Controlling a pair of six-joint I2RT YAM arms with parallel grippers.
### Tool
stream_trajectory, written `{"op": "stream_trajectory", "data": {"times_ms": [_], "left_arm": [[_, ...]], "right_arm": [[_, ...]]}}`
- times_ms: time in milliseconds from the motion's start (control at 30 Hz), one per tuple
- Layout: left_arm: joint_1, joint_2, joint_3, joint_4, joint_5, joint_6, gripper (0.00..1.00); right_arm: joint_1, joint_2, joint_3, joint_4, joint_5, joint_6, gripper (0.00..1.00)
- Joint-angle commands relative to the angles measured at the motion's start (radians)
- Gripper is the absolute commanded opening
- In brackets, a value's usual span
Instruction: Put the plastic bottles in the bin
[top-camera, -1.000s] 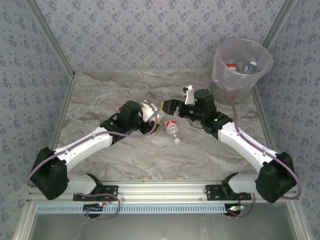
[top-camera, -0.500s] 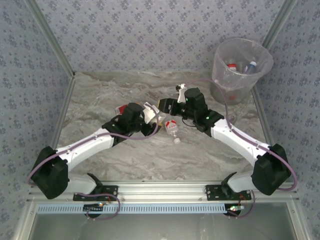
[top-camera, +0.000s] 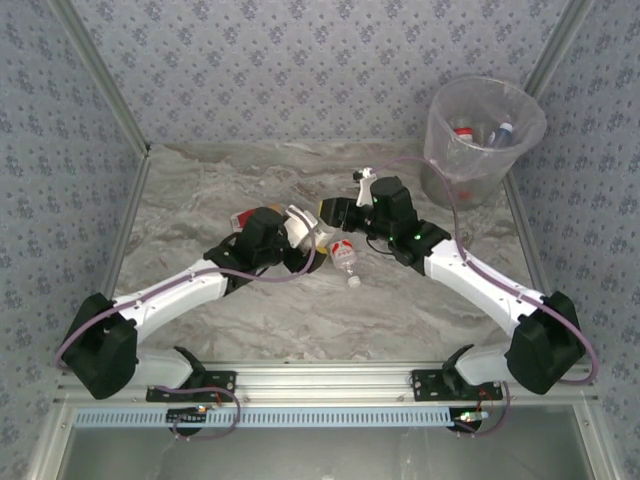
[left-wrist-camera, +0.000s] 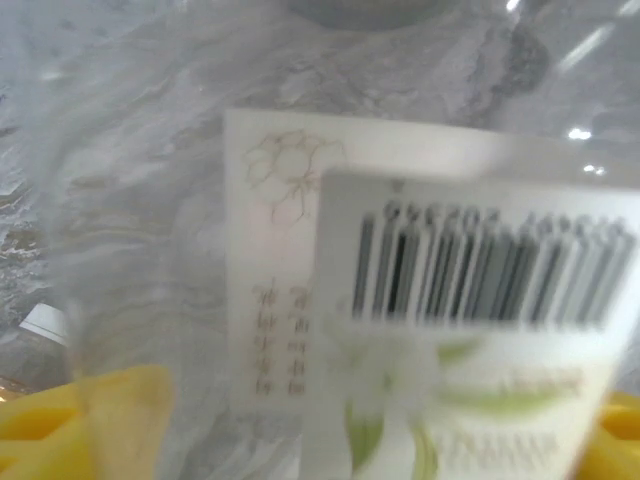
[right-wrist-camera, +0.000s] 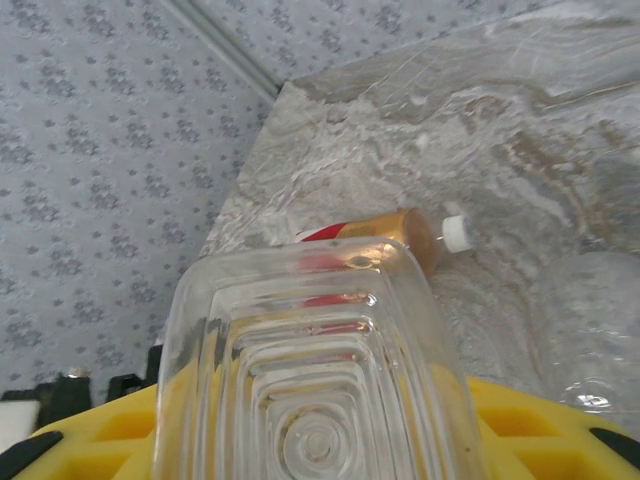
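Note:
My left gripper (top-camera: 296, 229) is opening around a clear bottle with a white barcode label (left-wrist-camera: 440, 300), its yellow pads (left-wrist-camera: 90, 420) on both sides of it. My right gripper (top-camera: 332, 212) is shut on a clear ribbed square bottle (right-wrist-camera: 315, 380), seen base-on; the two grippers nearly meet at mid-table. A clear bottle with a red label (top-camera: 343, 256) lies just below them. An amber bottle with a red label and white cap (right-wrist-camera: 400, 234) lies behind the left gripper (top-camera: 243, 215). The bin (top-camera: 447, 160) stands at the far right corner with bottles (top-camera: 465, 134) inside.
Patterned walls and metal frame posts close in the marble table (top-camera: 200, 190) on the left, back and right. The bin is taller than both grippers. Both arms stretch diagonally from the near rail (top-camera: 320, 380) toward the middle.
My right gripper has moved left, closing in on the left gripper. My left gripper has stayed in place with its white-labelled bottle. The bottles on the table have not moved.

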Motion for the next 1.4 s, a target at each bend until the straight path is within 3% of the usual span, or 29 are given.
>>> {"op": "stream_trajectory", "data": {"times_ms": [0, 200, 467, 800, 1033, 1233, 1367], "left_arm": [[0.011, -0.065, -0.026, 0.086, 0.059, -0.042, 0.96], [0.052, -0.127, -0.073, 0.152, 0.055, -0.100, 0.99], [0.176, -0.253, -0.197, 0.304, 0.058, -0.245, 0.99], [0.248, -0.327, -0.275, 0.329, -0.213, -0.390, 1.00], [0.281, -0.362, -0.245, 0.191, -0.449, -0.520, 1.00], [0.326, -0.376, -0.238, 0.118, -0.504, -0.604, 0.99], [0.338, -0.376, -0.239, 0.091, -0.523, -0.623, 0.99]], "right_arm": [[-0.016, -0.030, 0.000, -0.024, 0.057, -0.031, 0.00], [-0.031, -0.041, 0.000, -0.043, 0.076, -0.033, 0.00], [-0.059, -0.072, -0.004, -0.091, 0.129, -0.042, 0.00], [-0.105, -0.118, 0.006, -0.155, 0.172, -0.078, 0.00], [-0.134, -0.162, 0.061, -0.265, 0.245, -0.149, 0.00], [-0.167, -0.191, 0.107, -0.309, 0.310, -0.189, 0.00], [-0.233, -0.193, 0.144, -0.294, 0.270, -0.189, 0.00]]}}
